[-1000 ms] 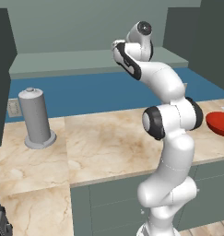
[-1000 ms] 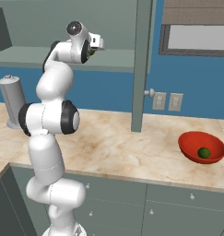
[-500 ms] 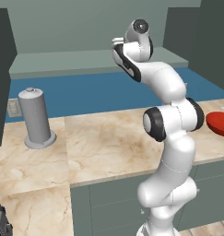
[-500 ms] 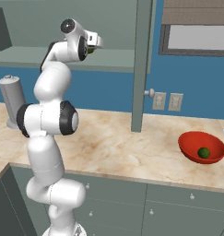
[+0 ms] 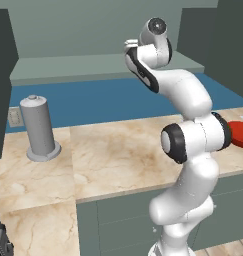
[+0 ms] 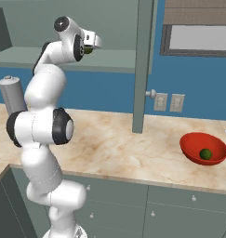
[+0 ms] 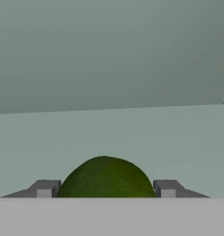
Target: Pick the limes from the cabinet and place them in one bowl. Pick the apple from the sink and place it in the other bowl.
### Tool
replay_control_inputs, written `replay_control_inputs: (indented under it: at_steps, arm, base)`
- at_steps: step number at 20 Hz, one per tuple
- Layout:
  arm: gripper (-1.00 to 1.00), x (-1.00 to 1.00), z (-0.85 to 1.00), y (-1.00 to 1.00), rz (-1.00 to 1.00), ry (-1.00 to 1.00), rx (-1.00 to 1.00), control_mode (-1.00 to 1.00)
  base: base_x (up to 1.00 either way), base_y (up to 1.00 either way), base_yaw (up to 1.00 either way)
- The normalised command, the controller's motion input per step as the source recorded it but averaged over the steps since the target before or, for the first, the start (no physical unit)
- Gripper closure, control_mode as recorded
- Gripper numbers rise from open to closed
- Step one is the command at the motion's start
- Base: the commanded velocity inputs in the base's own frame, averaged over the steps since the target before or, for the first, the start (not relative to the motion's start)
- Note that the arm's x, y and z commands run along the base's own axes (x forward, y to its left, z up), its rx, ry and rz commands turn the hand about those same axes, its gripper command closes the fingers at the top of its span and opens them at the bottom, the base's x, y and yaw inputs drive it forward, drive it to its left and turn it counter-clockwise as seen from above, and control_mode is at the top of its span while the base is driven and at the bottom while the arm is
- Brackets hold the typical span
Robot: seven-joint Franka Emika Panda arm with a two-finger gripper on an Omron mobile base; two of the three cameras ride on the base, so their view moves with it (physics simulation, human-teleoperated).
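My gripper [image 7: 104,193] is up at the cabinet's pale green shelf [image 6: 115,58], shut on a dark green lime [image 7: 105,177] that sits between its two fingertips. In the right base view this lime [image 6: 89,49] peeks out just under the hand. The cabinet's open grey-green door [image 6: 143,65] hangs edge-on to the right of the hand. A second lime [image 6: 206,154] lies inside the glossy red bowl [image 6: 193,145] on the counter at the far right; the bowl's rim [image 5: 240,134] also shows behind my arm. The sink is out of view.
A grey cylindrical canister [image 5: 39,127] stands on the marble counter [image 5: 118,155] at the left. Two wall outlets [image 6: 169,102] sit on the blue backsplash, and a window [image 6: 198,37] is above them. The open door's knob [image 6: 150,93] sticks out beside the outlets.
My upper arm and wrist have swung slightly to the left in the right base view. The hand stays at the shelf with the lime between its fingers.
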Motion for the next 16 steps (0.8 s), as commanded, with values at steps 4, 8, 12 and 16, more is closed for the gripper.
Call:
replay_control_inputs:
  at_steps: [4, 8, 12, 16]
  arm:
    - [1.0, -0.64, 0.0, -0.03, -0.06, -0.05, 0.0, -1.0]
    - [1.0, -0.85, 0.0, -0.07, -0.06, -0.02, 0.02, -1.0]
    - [1.0, -0.94, 0.04, -0.03, -0.05, 0.0, 0.03, -1.0]
    - [1.0, -1.0, 0.02, -0.04, -0.04, 0.0, 0.04, -1.0]
  base:
    - [0.0, 0.0, 0.0]
    - [0.0, 0.0, 0.0]
    - [0.0, 0.0, 0.0]
    - [0.0, 0.0, 0.0]
